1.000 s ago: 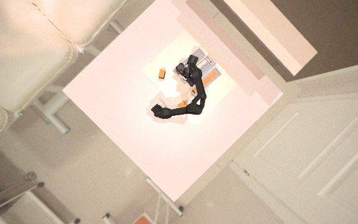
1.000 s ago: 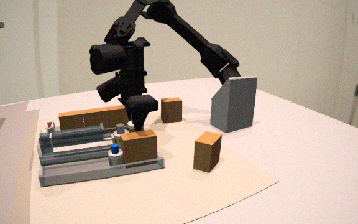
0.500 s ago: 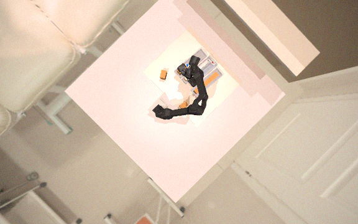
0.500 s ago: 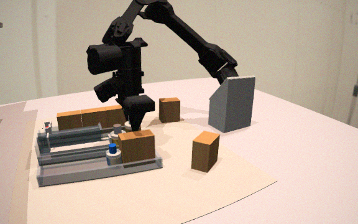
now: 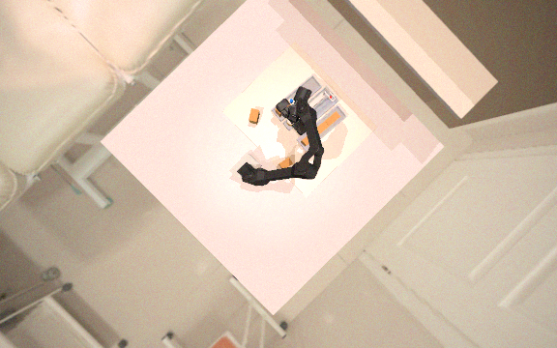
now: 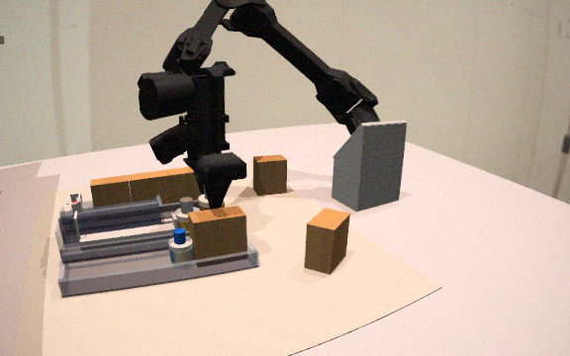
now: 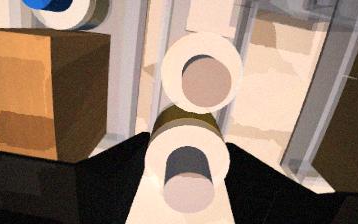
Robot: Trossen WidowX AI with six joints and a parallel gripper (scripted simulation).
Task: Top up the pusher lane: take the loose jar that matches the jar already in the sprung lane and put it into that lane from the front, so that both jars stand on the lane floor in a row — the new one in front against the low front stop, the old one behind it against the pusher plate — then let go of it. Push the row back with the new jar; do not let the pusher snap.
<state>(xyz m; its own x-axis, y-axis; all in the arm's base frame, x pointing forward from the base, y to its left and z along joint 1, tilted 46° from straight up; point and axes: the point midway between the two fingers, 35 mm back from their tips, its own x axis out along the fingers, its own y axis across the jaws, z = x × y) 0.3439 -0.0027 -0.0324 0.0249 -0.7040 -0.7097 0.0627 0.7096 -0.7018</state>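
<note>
My gripper [image 7: 186, 144] [image 6: 213, 200] [image 5: 290, 113] is shut on the loose jar [image 7: 187, 167], a white jar with a grey cap and an olive band. It holds the jar upright, low at the front end of the middle lane of the grey rack [image 6: 156, 271] [image 5: 314, 83]. The matching grey-capped jar [image 7: 201, 75] [image 6: 185, 207] stands in that lane just beyond the held one. I cannot tell whether the two touch. The lane's rails [image 6: 117, 214] run back behind it. The pusher plate is hidden.
A blue-capped jar [image 6: 180, 243] [image 7: 55, 6] and a brown box [image 6: 218, 229] [image 7: 30, 90] stand in the nearest lane. A red-capped jar [image 6: 75, 200] stands at the rack's far end. Brown boxes [image 6: 142, 185] [image 6: 270, 173] [image 6: 327, 239] and a grey wedge [image 6: 369, 165] stand around the rack.
</note>
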